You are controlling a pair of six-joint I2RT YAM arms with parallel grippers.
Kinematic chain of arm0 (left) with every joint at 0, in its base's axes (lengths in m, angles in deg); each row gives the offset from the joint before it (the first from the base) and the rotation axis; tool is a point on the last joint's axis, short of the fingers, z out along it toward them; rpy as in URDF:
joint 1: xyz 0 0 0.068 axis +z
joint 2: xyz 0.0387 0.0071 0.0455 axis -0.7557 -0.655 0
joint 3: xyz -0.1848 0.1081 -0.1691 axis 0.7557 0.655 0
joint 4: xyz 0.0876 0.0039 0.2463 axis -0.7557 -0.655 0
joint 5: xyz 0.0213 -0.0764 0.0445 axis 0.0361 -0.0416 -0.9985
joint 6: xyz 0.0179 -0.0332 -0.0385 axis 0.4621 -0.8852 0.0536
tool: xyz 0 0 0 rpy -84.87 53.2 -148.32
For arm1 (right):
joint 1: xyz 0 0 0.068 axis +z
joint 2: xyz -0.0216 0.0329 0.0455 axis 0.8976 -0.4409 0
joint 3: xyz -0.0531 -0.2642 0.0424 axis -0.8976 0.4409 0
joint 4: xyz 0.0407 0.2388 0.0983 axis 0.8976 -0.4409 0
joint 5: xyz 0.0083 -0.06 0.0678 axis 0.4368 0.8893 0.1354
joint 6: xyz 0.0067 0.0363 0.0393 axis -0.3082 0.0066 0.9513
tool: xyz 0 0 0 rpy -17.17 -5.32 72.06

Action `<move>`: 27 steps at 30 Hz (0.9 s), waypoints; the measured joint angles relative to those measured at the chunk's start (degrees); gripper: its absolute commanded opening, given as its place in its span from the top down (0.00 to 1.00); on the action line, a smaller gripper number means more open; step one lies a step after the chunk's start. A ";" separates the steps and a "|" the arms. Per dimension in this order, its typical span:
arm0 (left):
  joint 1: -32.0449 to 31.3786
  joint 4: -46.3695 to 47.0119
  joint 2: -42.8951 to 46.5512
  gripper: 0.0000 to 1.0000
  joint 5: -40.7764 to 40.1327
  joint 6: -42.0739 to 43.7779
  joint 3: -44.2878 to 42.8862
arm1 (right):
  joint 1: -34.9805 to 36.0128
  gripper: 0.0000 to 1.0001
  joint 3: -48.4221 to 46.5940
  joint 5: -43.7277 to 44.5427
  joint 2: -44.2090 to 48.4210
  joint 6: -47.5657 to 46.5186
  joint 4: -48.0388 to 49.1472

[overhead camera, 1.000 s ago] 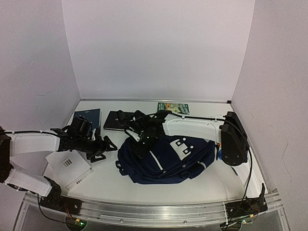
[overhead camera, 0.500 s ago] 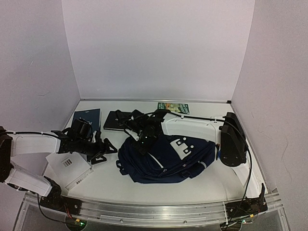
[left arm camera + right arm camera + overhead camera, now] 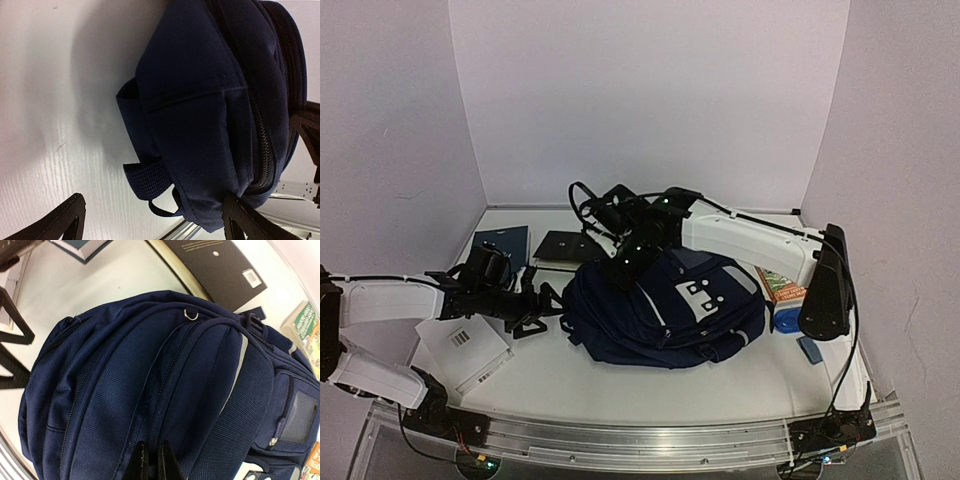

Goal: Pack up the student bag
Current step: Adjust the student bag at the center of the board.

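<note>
The student bag [image 3: 670, 320], navy with white stripes and a white dotted patch, lies mid-table, its top end raised. My right gripper [image 3: 625, 262] is at that top end. In the right wrist view its fingers [image 3: 153, 460] are shut, pinching a fold of the bag [image 3: 150, 380] beside a zipper line. My left gripper [image 3: 542, 310] stands open just left of the bag's lower corner. In the left wrist view its fingers [image 3: 152, 215] straddle the bag's corner [image 3: 200, 100] and a webbing strap loop [image 3: 147, 182] without touching them.
A dark book [image 3: 503, 243] and a black flat book [image 3: 563, 247] lie at the back left. A white box with a barcode [image 3: 465, 345] sits at the front left. A colourful book [image 3: 782, 285], a blue round item [image 3: 785, 320] and a small blue block [image 3: 810, 348] lie right of the bag.
My right gripper shut on the bag's top and pulled it up and back; the right arm swung, uncovering items at the right. The left gripper opened a little wider near the bag's corner.
</note>
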 measured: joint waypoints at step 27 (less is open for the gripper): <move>-3.88 2.52 -2.41 0.99 -2.20 0.90 -0.11 | -2.38 1.00 -3.94 -0.64 6.98 -4.26 -2.28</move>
